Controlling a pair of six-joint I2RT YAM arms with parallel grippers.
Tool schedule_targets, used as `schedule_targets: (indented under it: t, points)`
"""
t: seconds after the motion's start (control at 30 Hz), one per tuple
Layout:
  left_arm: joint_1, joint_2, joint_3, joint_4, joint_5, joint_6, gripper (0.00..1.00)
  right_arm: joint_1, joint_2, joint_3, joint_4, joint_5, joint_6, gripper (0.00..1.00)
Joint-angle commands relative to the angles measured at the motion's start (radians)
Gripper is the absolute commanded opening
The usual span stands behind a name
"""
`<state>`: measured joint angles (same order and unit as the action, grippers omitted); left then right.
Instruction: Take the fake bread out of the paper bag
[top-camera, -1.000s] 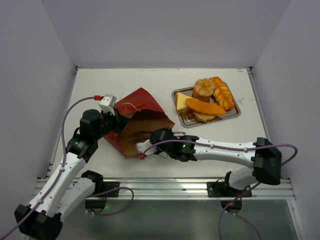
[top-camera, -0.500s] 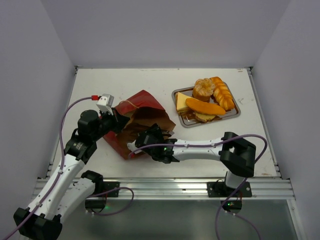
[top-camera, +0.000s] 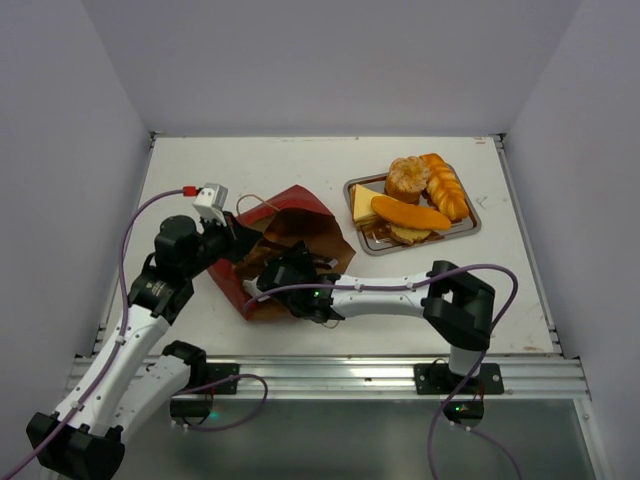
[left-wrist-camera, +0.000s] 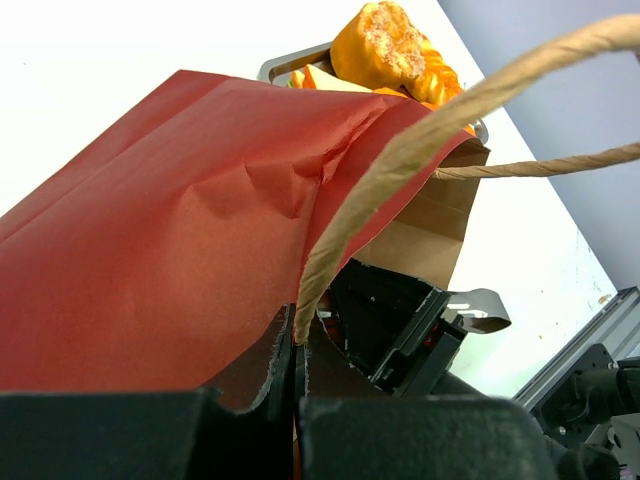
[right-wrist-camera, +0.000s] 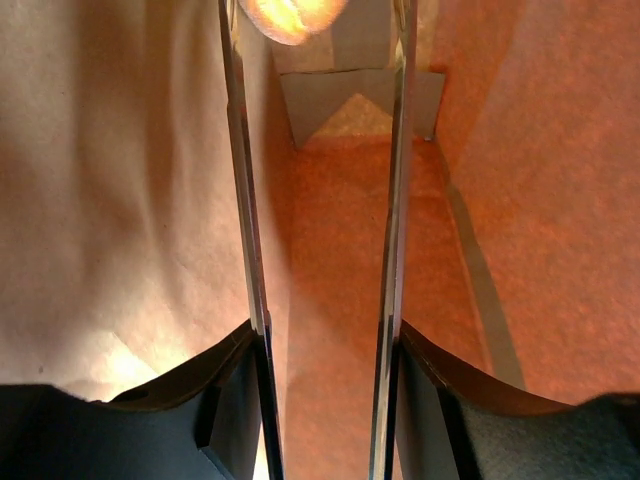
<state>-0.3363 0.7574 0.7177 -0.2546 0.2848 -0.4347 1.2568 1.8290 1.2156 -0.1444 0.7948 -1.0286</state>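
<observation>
Creased dark red paper bag laid left of centre, brown kraft lining, rim and string handle clamped by left gripper, right gripper inserted, flat fingers apart, glossy golden bread at bag's inner end, further loaves piled on shiny metal tray at right.

Bright, even overhead light, soft shadows, warm orange glow inside the paper bag, nearest foreground dark and blurred.

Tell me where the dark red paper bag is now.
In the overhead view the paper bag lies on its side left of centre, just left of the metal tray, with the right pincer inside its mouth.
</observation>
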Motion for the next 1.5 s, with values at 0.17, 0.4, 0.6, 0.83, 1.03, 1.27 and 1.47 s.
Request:
schedule_targets:
  t: [0.17, 0.4, 0.6, 0.83, 1.03, 1.27, 1.47]
  points:
    - [-0.003, 0.013, 0.060, 0.029, 0.047, -0.012, 0.00, 0.004, 0.029, 0.067, -0.070, 0.032, 0.022, 0.52]
    - [-0.003, 0.023, 0.075, 0.029, 0.082, -0.006, 0.00, 0.003, 0.073, 0.113, -0.130, 0.038, 0.041, 0.53]
    - [-0.003, 0.020, 0.075, 0.029, 0.093, -0.006, 0.00, 0.003, 0.099, 0.133, -0.162, 0.035, 0.059, 0.39]
    - [-0.003, 0.011, 0.072, 0.009, 0.065, 0.008, 0.00, 0.001, 0.079, 0.134, -0.205, 0.017, 0.079, 0.07]
    - [-0.003, 0.007, 0.028, 0.017, 0.019, 0.030, 0.00, 0.001, 0.023, 0.101, -0.222, -0.002, 0.082, 0.03]
    - [-0.003, 0.010, 0.015, 0.025, -0.055, 0.037, 0.00, 0.000, -0.085, 0.029, -0.231, -0.032, 0.093, 0.02]
    - [-0.003, 0.020, -0.001, 0.044, -0.087, 0.030, 0.00, 0.000, -0.178, -0.028, -0.236, -0.054, 0.101, 0.01]
